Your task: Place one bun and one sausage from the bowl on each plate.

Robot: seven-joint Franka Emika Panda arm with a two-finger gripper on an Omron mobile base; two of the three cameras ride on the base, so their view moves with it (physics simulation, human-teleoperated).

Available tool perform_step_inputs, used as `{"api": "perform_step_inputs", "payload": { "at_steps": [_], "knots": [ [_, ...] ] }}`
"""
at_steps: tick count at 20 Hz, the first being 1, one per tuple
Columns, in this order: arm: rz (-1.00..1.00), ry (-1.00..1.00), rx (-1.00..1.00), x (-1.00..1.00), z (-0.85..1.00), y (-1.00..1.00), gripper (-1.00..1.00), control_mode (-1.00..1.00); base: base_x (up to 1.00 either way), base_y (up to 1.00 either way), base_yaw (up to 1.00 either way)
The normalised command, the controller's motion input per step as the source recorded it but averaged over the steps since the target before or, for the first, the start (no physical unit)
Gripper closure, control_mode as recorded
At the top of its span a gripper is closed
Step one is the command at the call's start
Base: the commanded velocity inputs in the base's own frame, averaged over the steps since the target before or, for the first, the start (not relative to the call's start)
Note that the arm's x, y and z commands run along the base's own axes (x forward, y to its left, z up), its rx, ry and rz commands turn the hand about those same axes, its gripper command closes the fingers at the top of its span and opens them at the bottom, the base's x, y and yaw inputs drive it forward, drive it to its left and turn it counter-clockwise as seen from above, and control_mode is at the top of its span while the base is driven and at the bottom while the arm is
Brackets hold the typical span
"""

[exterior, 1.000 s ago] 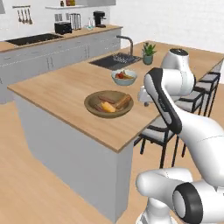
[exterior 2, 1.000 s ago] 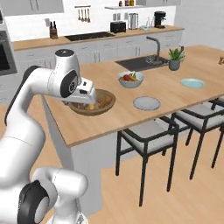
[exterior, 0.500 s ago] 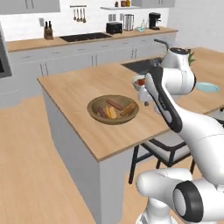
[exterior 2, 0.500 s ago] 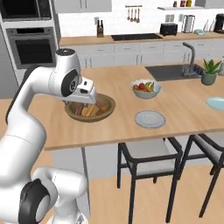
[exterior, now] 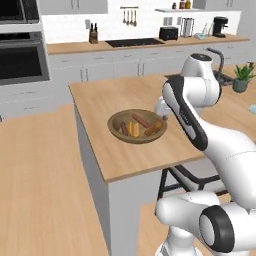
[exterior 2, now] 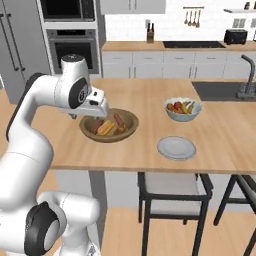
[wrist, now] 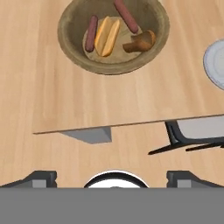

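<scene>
Looks like the approach step: gripper (wrist: pixel 112 178) fingers spread and empty, next it should drop into the wooden bowl (wrist: pixel 70 41) for a bun (wrist: pixel 107 36).

You had the brown wooden bowl (exterior: pixel 137 126) on the bench (exterior: pixel 100 102), holding two sausages (exterior: pixel 140 120) and two buns (exterior: pixel 133 129); white arm (exterior: pixel 192 107) just beside it.

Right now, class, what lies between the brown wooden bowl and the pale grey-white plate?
Only bare wooden counter separates the brown wooden bowl from the pale grey-white plate, seen in the right base view.
</scene>
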Motion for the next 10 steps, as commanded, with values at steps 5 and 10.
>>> {"api": "perform_step_inputs", "payload": {
  "at_steps": [5,10],
  "knots": [
    [0.0,0.0,0.0,0.0,0.0,0.0,-1.0,1.0,0.19,-0.48,0.35],
    [0.0,0.0,0.0,0.0,0.0,0.0,-1.0,1.0,0.45,-0.63,0.24]
  ]
}}
